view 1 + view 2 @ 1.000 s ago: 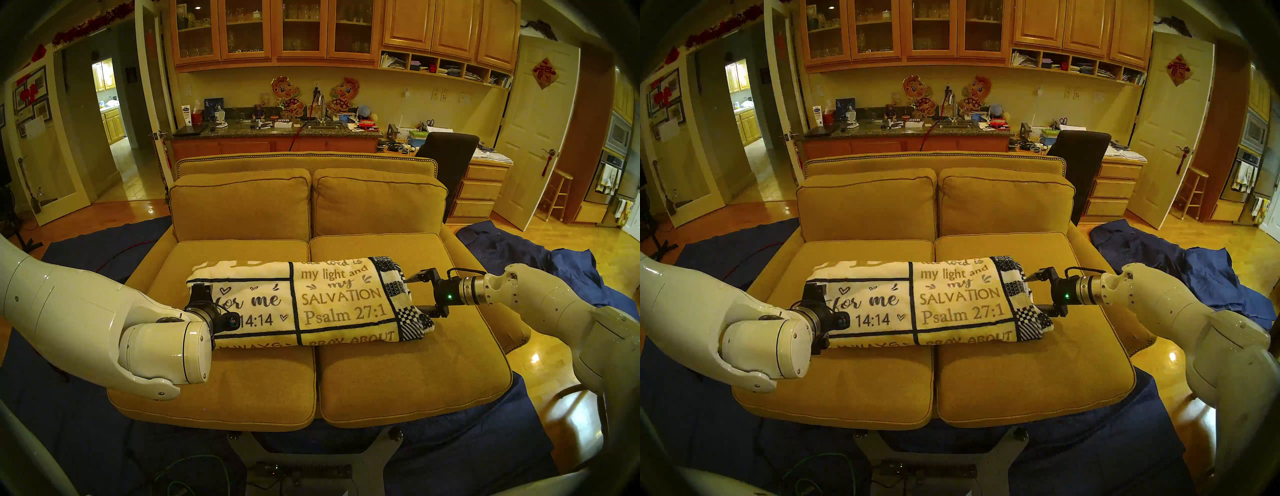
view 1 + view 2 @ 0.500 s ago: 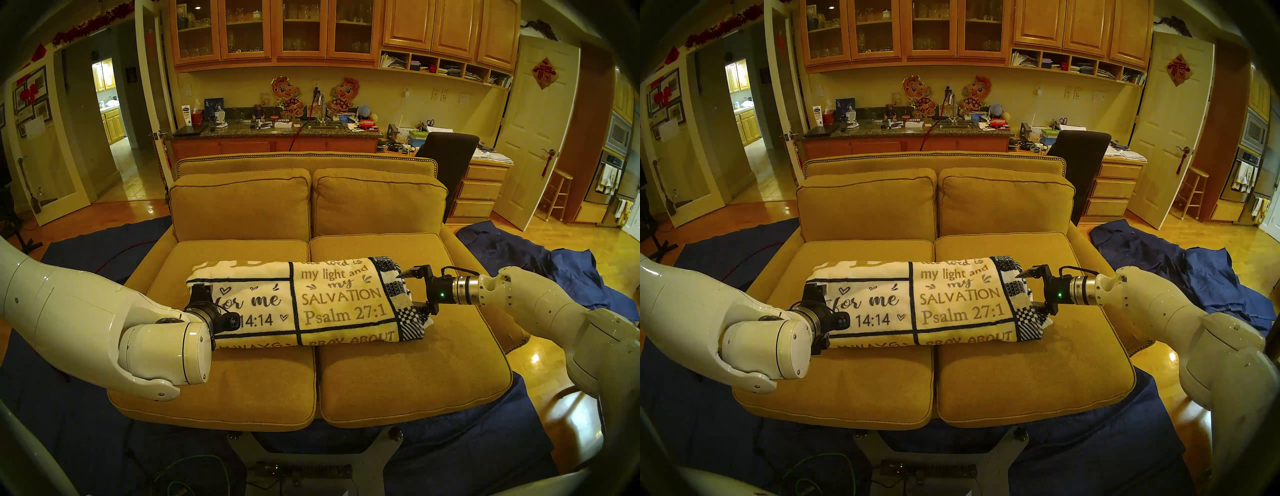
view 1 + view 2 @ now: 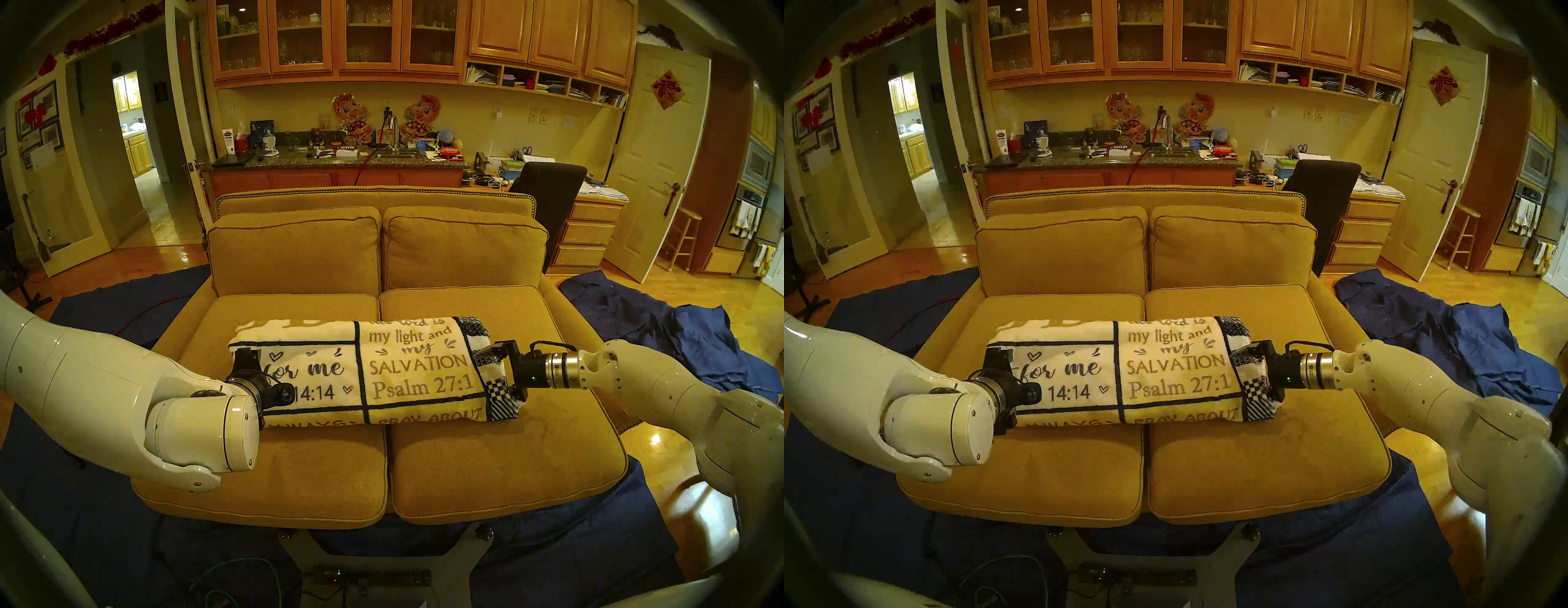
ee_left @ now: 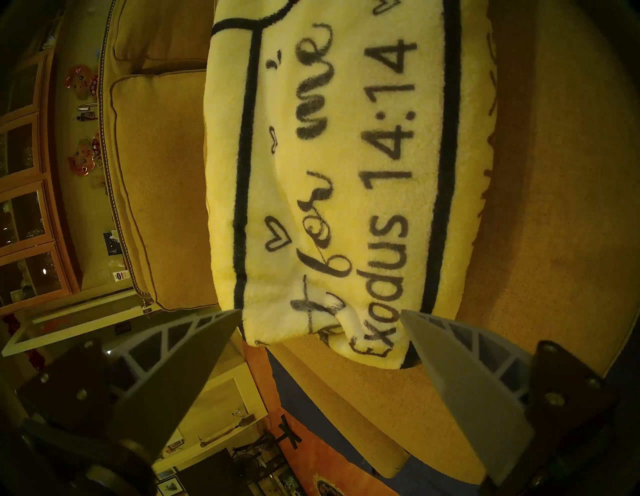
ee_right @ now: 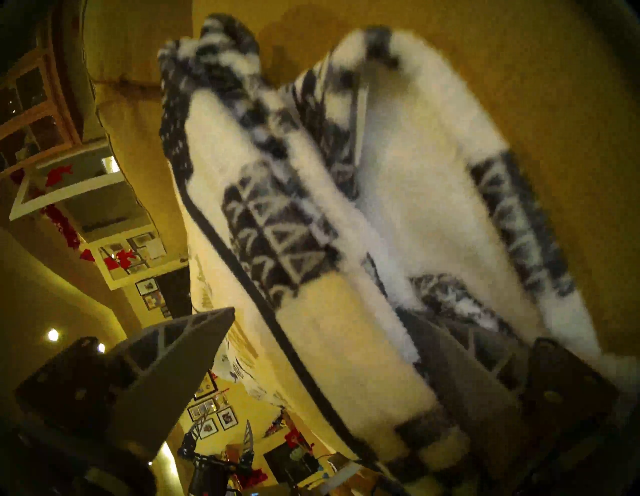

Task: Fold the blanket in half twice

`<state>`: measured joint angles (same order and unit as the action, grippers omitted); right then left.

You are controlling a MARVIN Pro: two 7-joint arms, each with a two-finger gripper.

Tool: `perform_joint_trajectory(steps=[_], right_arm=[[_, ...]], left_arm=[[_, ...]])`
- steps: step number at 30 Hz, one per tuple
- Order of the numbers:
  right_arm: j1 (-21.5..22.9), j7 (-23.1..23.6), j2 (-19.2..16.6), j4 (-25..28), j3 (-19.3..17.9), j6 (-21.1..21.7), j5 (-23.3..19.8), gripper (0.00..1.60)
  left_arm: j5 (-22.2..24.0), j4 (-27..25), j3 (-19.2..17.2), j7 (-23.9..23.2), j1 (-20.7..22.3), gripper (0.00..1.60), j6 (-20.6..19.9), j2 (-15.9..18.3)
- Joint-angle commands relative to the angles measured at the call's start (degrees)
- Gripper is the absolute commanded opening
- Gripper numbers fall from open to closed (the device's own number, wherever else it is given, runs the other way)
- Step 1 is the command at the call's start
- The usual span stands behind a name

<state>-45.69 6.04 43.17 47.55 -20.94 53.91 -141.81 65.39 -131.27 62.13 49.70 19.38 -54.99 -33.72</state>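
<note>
Since a second ago my right gripper (image 3: 497,368) slid, jaws wide, onto the blanket's (image 3: 365,369) checkered end beside "Psalm 27:1"; left gripper (image 4: 320,313) open at "Exodus 14:14".

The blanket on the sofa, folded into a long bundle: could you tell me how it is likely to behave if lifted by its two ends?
The blanket looks plush and soft, so it would probably sag in the middle. Its stacked layers show loose at the checkered end, so they may slide apart. It likely compresses under the open right gripper.

Mustard sofa (image 3: 488,458) on dark blue cloths (image 3: 662,327), wooden cabinets (image 3: 339,38) behind.
</note>
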Motion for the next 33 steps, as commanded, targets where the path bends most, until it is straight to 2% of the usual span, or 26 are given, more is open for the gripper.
perform_joint_trajectory(steps=[1,6,8,9,10,11,12,18,22,28,33], right_arm=[[-1.6,1.6,-1.4,5.9,-0.3,-2.1,0.6,1.60],[-2.7,2.1,-1.9,8.7,-0.4,-4.7,0.9,1.60],[-3.5,2.5,-2.4,10.8,-0.5,-7.2,1.3,1.60],[-3.8,2.7,-2.6,11.3,-0.6,-8.0,1.3,1.24],[-4.0,2.6,-2.7,11.9,-0.6,-8.7,1.3,0.77],[-4.2,2.7,-2.9,12.5,-0.7,-9.6,1.5,0.22],[-4.4,2.8,-3.1,13.0,-0.8,-10.5,1.4,0.00],[-4.5,2.9,-4.0,14.8,-1.5,-14.5,1.6,0.00],[-3.0,2.8,-5.1,15.0,-2.6,-16.9,2.5,0.00],[1.2,1.1,-5.9,9.9,-4.5,-19.9,4.4,0.00],[3.0,0.5,-5.7,6.3,-5.4,-20.9,5.3,0.00]], left_arm=[[-0.4,0.1,-0.4,5.9,0.4,1.60,0.0,-0.1],[-0.3,0.1,-0.4,6.3,0.3,1.60,0.0,-0.1],[-0.7,0.1,-0.5,5.4,0.5,1.60,0.0,-0.1],[-0.2,0.1,-0.5,6.5,0.3,1.60,0.0,-0.1],[-0.7,0.1,-0.5,5.4,0.5,1.60,0.0,-0.1],[-0.4,0.1,-0.5,6.0,0.4,1.60,0.0,-0.1],[-0.4,0.1,-0.5,6.1,0.3,1.60,0.0,-0.1],[-0.3,0.1,-0.5,6.4,0.3,1.60,0.0,-0.1],[-0.3,0.1,-0.5,6.4,0.2,1.60,0.0,-0.1],[-1.0,0.2,-0.7,3.8,0.6,1.60,0.0,0.0],[-1.2,0.3,-0.7,3.4,0.6,1.60,0.0,0.0]])
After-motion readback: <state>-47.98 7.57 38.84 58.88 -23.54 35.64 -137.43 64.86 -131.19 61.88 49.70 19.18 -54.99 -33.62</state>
